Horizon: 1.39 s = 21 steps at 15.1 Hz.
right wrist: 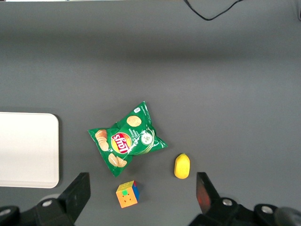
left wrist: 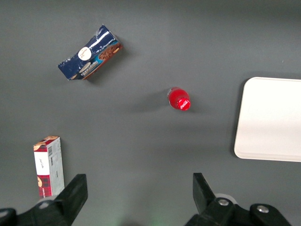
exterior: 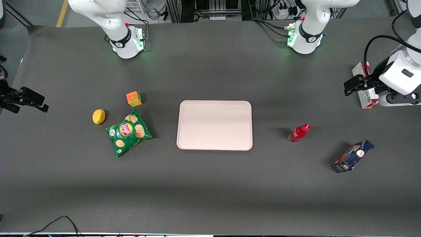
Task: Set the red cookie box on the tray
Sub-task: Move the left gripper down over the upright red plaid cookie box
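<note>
The red cookie box (exterior: 365, 98) lies flat on the table at the working arm's end, partly covered by the arm in the front view. It also shows in the left wrist view (left wrist: 48, 165), dark red and white, close beside one finger (left wrist: 75, 190). My left gripper (exterior: 353, 86) hangs well above the table over the box; in the left wrist view the gripper (left wrist: 140, 193) is open and empty. The pale pink-beige tray (exterior: 214, 125) sits empty at the table's middle and shows in the left wrist view (left wrist: 270, 120).
A red bottle (exterior: 298, 133) stands between the tray and the gripper. A dark blue snack box (exterior: 352, 156) lies nearer the front camera than the cookie box. A green chips bag (exterior: 128, 132), a lemon (exterior: 98, 116) and a colour cube (exterior: 134, 98) lie toward the parked arm's end.
</note>
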Each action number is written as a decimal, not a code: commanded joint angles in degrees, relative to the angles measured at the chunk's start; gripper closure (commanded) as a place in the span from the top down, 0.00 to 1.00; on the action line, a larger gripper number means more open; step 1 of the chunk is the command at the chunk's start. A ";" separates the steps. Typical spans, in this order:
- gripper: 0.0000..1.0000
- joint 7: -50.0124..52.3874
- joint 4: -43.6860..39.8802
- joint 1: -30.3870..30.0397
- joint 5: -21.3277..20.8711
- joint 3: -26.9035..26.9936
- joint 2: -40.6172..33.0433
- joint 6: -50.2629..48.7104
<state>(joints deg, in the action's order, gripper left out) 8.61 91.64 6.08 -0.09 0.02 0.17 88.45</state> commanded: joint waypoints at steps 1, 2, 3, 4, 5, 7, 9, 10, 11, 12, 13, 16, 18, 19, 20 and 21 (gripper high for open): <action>1.00 -0.60 0.21 -0.01 -1.05 0.07 -0.69 2.67; 1.00 -0.70 0.21 -0.02 -0.96 0.07 -0.52 3.04; 1.00 -0.70 0.12 -0.02 -0.96 0.07 -0.61 3.04; 1.00 -0.70 0.12 -0.02 -0.96 0.07 -0.61 3.13; 1.00 -0.70 0.12 -0.02 -0.96 0.07 -0.61 3.22; 1.00 -0.78 0.38 -0.19 -0.88 0.16 -0.61 3.04; 1.00 -1.05 1.52 -0.71 -1.14 1.64 -0.69 2.52; 1.00 -2.53 3.18 -0.72 -1.31 3.13 -0.96 2.86; 1.00 -4.72 4.07 -0.72 -1.66 4.71 -0.96 2.87; 1.00 -6.39 5.21 -0.81 -2.71 6.73 -1.04 2.95; 1.00 -8.32 7.13 -0.81 -3.50 9.19 -1.05 3.65; 1.00 -13.94 16.78 -0.98 -4.12 15.00 -4.89 9.17; 1.00 -18.17 27.32 -2.47 -4.65 17.99 -10.16 15.67; 1.00 -18.54 31.37 -3.26 -4.74 18.96 -11.84 17.61; 1.00 -18.63 34.02 -3.88 -4.74 19.66 -12.55 18.33; 1.00 -18.89 36.22 -4.49 -5.52 20.28 -13.08 19.03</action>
<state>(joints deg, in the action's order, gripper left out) -8.96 116.24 2.83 -3.87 19.12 -5.84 102.95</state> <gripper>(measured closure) 0.000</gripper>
